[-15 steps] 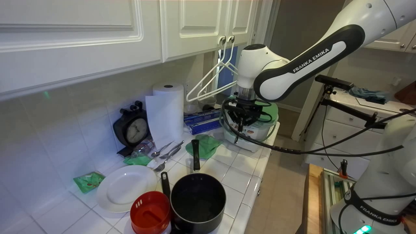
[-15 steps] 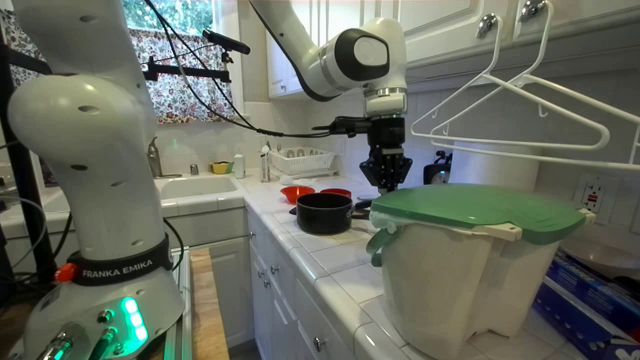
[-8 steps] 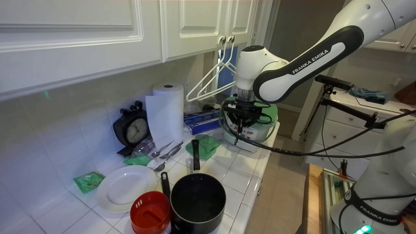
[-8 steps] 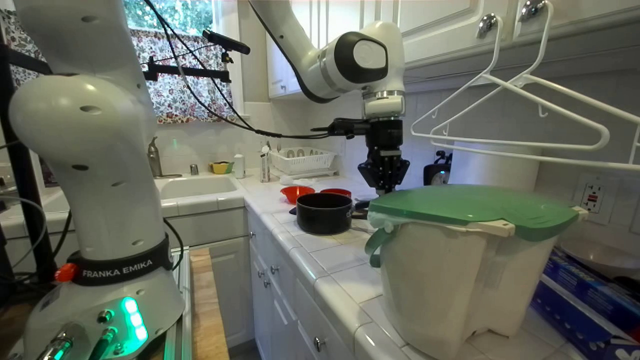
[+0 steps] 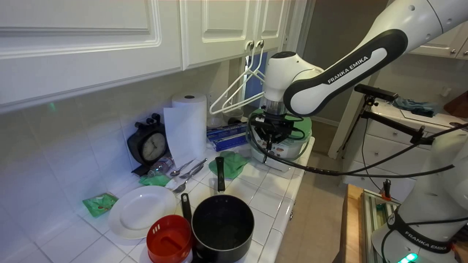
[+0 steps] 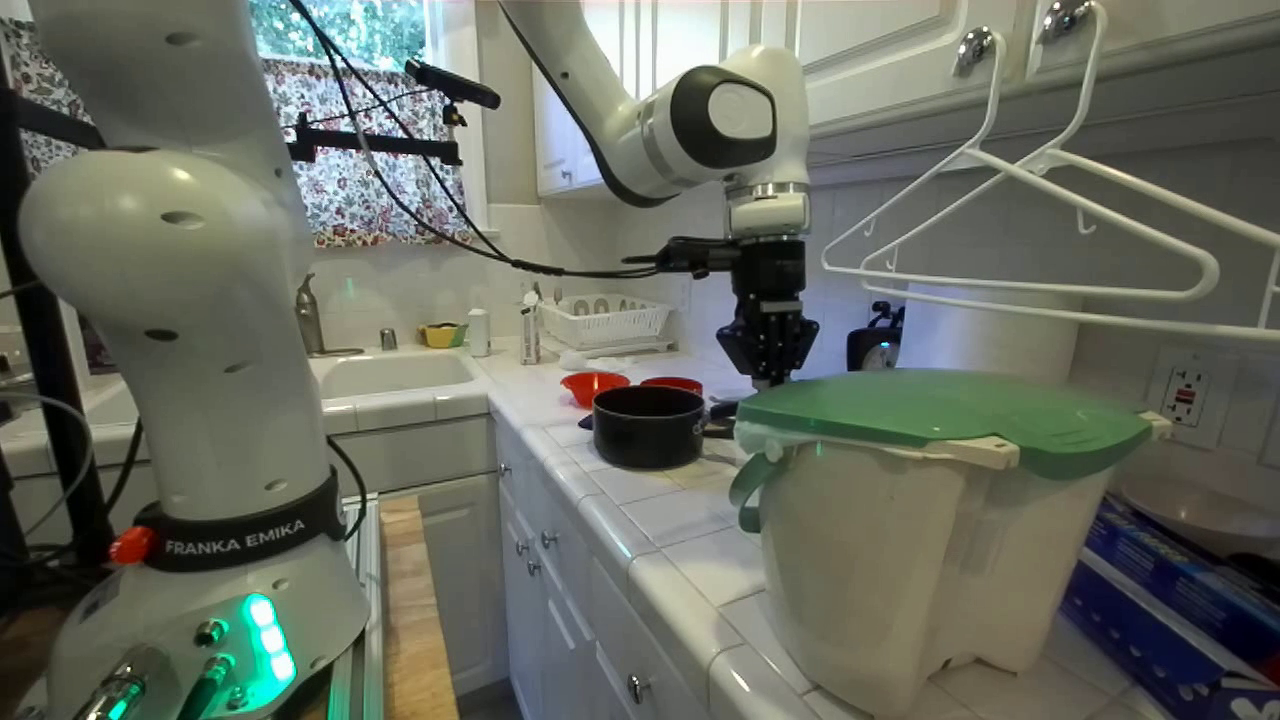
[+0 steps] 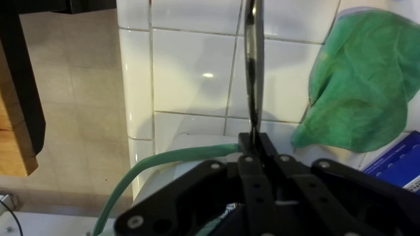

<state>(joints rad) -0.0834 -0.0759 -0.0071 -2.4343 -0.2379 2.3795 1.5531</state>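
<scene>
Metal utensil (image 7: 254, 59): gripped by the fingers (image 7: 243, 144), just beside the white bin (image 6: 870, 560); the wrist view gives it to us edge-on, so we cannot tell whether it is a spoon or something else.
Fingers: pressed together on the utensil, only thin metal between them; they point downward next to the bin.
Bin: upright on the tiled table (image 5: 265, 201), topped by a green lid (image 6: 950, 410); we see its green handle (image 7: 170, 156) close by the fingers, but whether they touch we cannot tell.
Green cloth (image 7: 361, 82): crumpled on the table near the bin.
Blue boxes (image 5: 230, 141): just beside the bin.
Hangers (image 6: 1085, 200): higher than the bin, hooked over cupboard knobs (image 6: 975, 50).
Loose cutlery (image 5: 194, 168): farther from the bin than the cloth.
Black pot (image 6: 648, 435): well apart from the bin in one exterior view; in the other its handle reaches up to the bin's edge.
White plate (image 5: 142, 212) and red bowl (image 5: 179, 228): well apart from the bin too.
</scene>
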